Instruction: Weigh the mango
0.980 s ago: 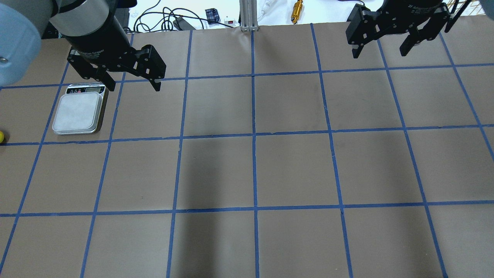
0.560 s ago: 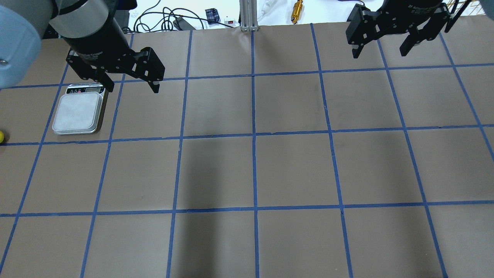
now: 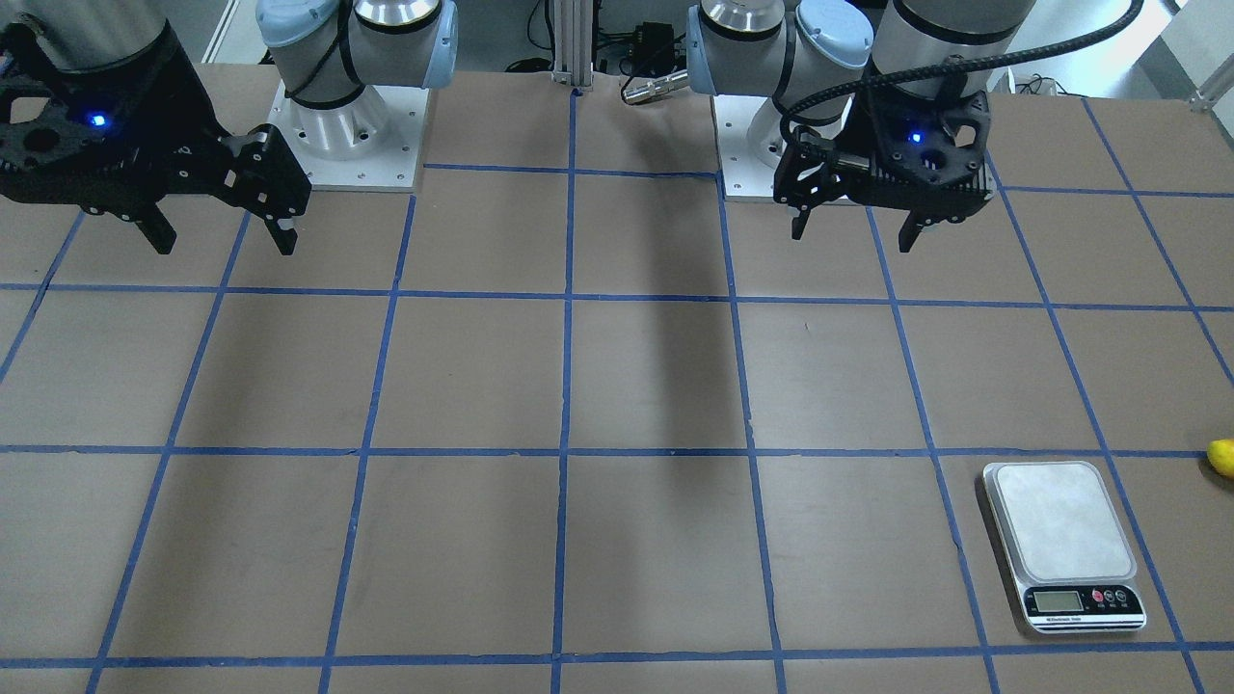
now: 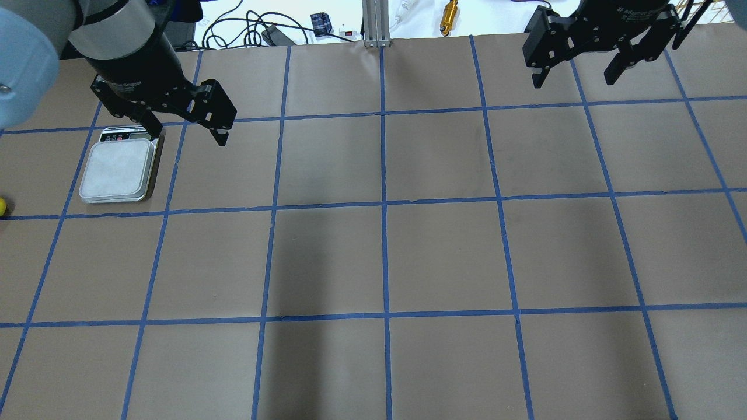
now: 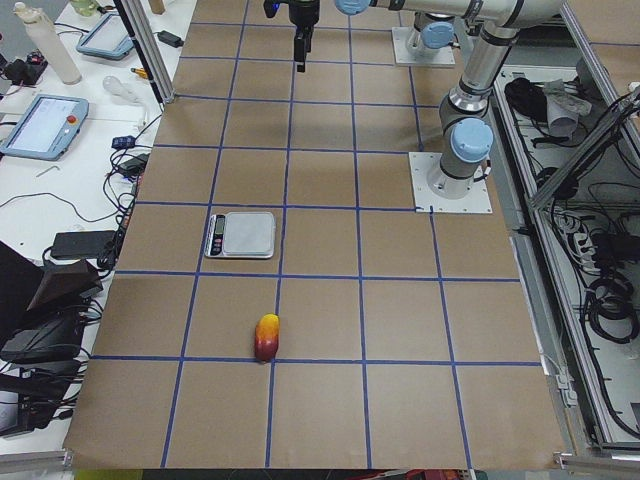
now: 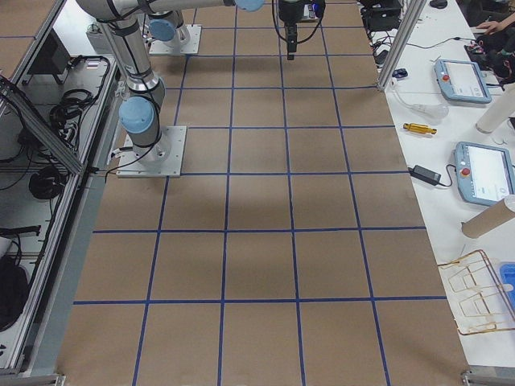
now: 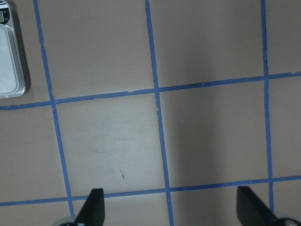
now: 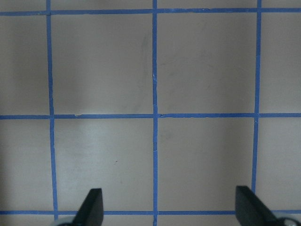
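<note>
The mango (image 5: pixel 267 337), yellow at one end and red at the other, lies on the brown table, apart from the scale. Only its yellow tip shows at the overhead view's left edge (image 4: pixel 2 206) and the front view's right edge (image 3: pixel 1222 457). The silver scale (image 4: pixel 117 169) (image 3: pixel 1060 520) (image 5: pixel 240 234) has a bare plate; its edge shows in the left wrist view (image 7: pixel 9 70). My left gripper (image 4: pixel 188 135) (image 3: pixel 852 239) (image 7: pixel 171 209) is open and empty, raised just right of the scale's display. My right gripper (image 4: pixel 573 81) (image 3: pixel 225 247) (image 8: pixel 169 207) is open and empty, high at the far right.
Blue tape lines grid the table (image 4: pixel 385 256). An aluminium post (image 4: pixel 373 23), cables and a gold cylinder (image 4: pixel 449 16) lie past the far edge. The arm bases (image 3: pixel 347 125) stand at the robot's side. Tablets (image 6: pixel 483 173) sit on a side bench.
My left gripper has moved a little to the left, toward the scale, still open. The right gripper, scale and mango have not moved.
</note>
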Motion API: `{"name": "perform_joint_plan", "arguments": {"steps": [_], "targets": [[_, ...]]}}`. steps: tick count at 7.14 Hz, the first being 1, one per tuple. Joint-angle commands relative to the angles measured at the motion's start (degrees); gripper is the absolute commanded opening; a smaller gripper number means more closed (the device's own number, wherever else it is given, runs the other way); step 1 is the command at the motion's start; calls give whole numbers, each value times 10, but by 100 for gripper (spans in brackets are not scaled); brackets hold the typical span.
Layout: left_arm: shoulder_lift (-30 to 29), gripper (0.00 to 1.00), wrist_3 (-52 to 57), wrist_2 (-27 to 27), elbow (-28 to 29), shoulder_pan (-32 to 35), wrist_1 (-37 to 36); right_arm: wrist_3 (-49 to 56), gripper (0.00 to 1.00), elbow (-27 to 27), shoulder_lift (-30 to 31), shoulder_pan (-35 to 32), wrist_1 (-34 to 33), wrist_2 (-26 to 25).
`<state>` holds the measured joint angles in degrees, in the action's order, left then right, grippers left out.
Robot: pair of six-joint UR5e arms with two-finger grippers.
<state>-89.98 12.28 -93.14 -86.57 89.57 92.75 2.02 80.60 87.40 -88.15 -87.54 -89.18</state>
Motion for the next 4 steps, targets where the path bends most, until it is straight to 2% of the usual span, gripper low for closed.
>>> {"name": "perform_joint_plan", "arguments": {"steps": [1, 4], "targets": [[-3, 100, 149, -1, -11, -71, -1, 0, 100, 0, 1, 0, 0, 0], [-13, 100, 342, -1, -24, -191, -3, 0, 100, 0, 0, 0, 0, 0]]}}
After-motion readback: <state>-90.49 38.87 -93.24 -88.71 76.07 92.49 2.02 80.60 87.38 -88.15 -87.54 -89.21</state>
